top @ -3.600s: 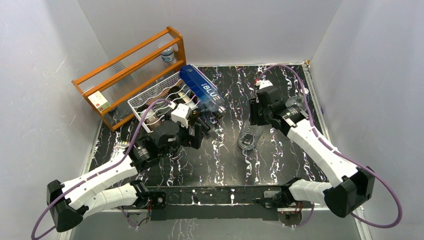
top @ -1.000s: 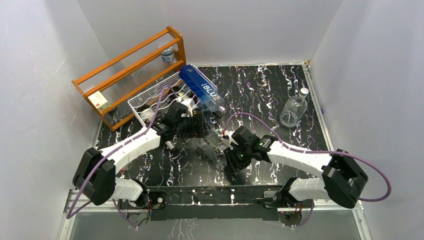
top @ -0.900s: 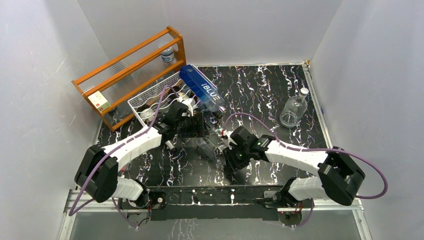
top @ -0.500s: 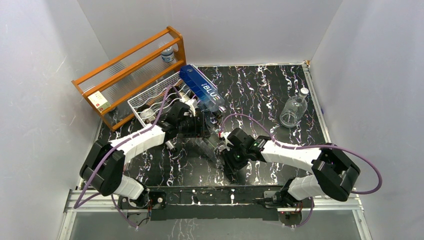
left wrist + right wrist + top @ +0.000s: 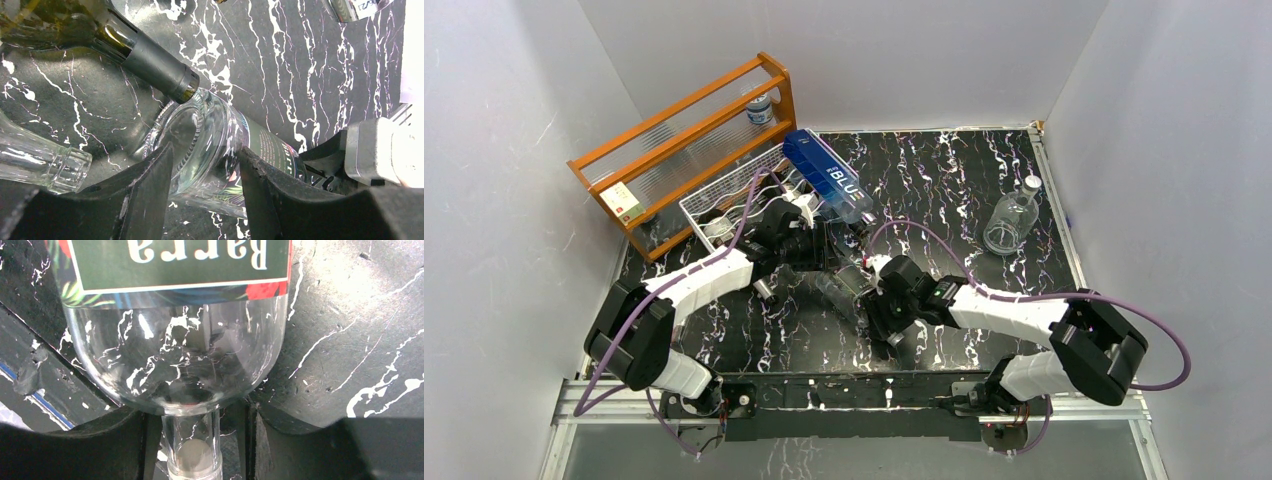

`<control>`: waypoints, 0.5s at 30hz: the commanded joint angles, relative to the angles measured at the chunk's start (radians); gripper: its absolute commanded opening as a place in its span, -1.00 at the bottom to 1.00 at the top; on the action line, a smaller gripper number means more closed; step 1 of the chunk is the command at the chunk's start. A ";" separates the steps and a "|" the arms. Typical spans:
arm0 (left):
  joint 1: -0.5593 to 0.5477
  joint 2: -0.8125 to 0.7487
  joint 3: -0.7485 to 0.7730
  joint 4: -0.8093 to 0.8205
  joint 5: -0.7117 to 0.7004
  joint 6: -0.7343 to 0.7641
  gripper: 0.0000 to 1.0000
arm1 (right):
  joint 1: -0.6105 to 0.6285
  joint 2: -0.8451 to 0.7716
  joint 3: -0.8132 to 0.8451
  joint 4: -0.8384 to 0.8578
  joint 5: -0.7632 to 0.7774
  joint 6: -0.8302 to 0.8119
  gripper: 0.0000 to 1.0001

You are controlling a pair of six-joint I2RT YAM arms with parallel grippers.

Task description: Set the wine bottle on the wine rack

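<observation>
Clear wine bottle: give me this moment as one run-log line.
left gripper: part open above clear wine bottle base | right gripper: open around its neck | bottle: horizontal, not yet on wine rack

The blue bottle (image 5: 829, 180) has big white letters that say "BLUE". The clear wine bottle (image 5: 175, 355) has a dark green label (image 5: 180, 265) with white letters, seen upside down, that look like "Barra". The sticker (image 5: 624, 203) on the orange shelf (image 5: 674, 109) is too small to read.
</observation>
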 commanded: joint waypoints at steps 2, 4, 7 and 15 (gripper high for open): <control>-0.005 0.009 -0.029 -0.097 0.034 0.030 -0.05 | 0.000 -0.002 -0.019 0.125 0.072 0.000 0.25; -0.005 0.010 -0.032 -0.096 0.040 0.028 -0.05 | 0.000 0.006 -0.026 0.134 0.075 0.004 0.26; -0.004 0.008 -0.036 -0.095 0.043 0.027 -0.06 | 0.003 0.002 -0.058 0.170 0.087 0.011 0.27; -0.004 0.011 -0.039 -0.096 0.052 0.025 -0.10 | 0.009 -0.004 -0.115 0.225 0.121 0.022 0.21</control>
